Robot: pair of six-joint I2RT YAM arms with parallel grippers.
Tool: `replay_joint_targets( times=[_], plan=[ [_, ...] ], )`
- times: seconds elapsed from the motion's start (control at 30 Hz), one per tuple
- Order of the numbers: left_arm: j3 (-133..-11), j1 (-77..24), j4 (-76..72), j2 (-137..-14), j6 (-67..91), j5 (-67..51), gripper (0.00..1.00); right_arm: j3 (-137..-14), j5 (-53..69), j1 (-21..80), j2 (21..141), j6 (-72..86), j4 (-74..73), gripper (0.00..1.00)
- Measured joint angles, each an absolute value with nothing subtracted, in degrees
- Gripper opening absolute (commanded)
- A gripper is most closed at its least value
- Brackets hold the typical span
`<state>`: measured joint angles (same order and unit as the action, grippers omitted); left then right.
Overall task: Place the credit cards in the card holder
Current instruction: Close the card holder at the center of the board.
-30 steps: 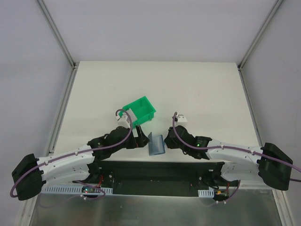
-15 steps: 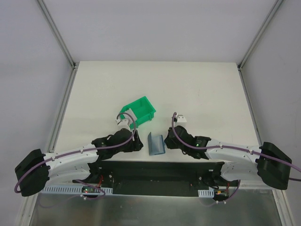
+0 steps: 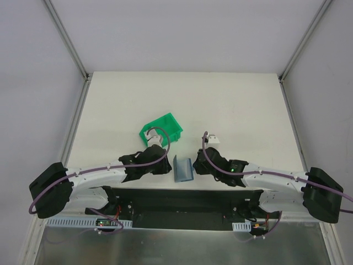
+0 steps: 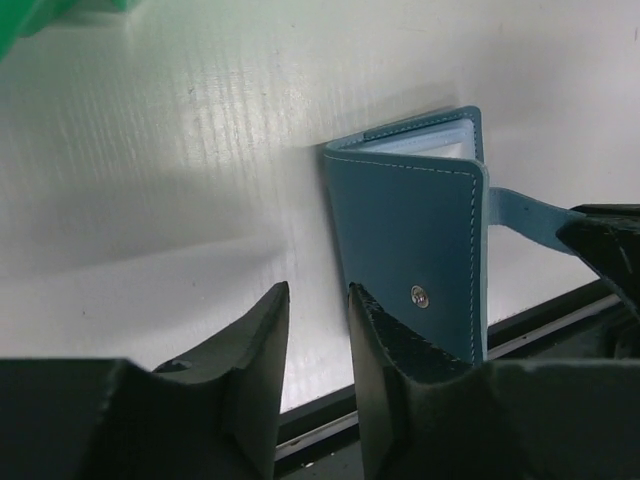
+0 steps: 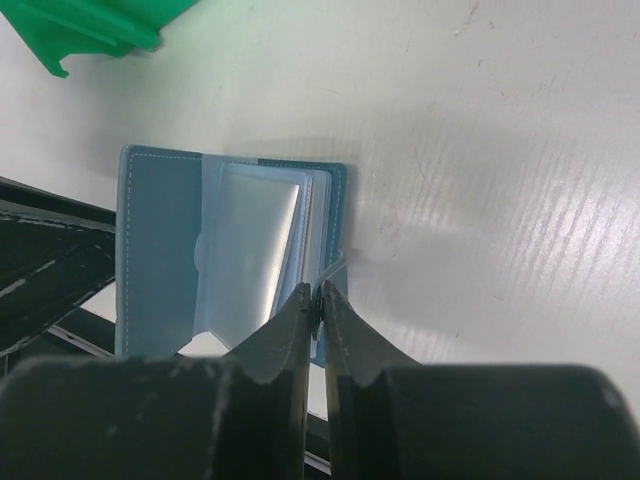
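The right end effector [image 5: 320, 296] is pinching an edge of the small teal-blue folding card holder [image 5: 160, 250], which stands open on the white bench [image 5: 480, 150] right at its fingertips, while the left end effector [image 4: 315, 300], slightly spread and empty, sits just beside the holder's snap-studded outer cover.
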<state>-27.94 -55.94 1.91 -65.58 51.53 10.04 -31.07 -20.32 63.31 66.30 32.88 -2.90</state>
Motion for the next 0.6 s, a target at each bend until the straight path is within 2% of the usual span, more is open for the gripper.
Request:
replay_joint_targets(
  times=[0.03,0.27,0.6],
  plan=[
    [-28.4,-56.0,1.8,-66.5,51.5,9.6,0.18,-31.1,-20.3,63.3,66.1,32.9,-2.9,0.10],
    [-32.2,-57.0,1.3,-72.5,51.3,8.7,0.00,-31.1,-20.3,63.3,65.3,32.8,-2.9,0.10],
    [-35.2,-58.2,-0.5,-78.8,51.0,7.7,0.00,-31.1,-20.1,63.3,65.2,32.8,-2.9,0.10]
  ],
)
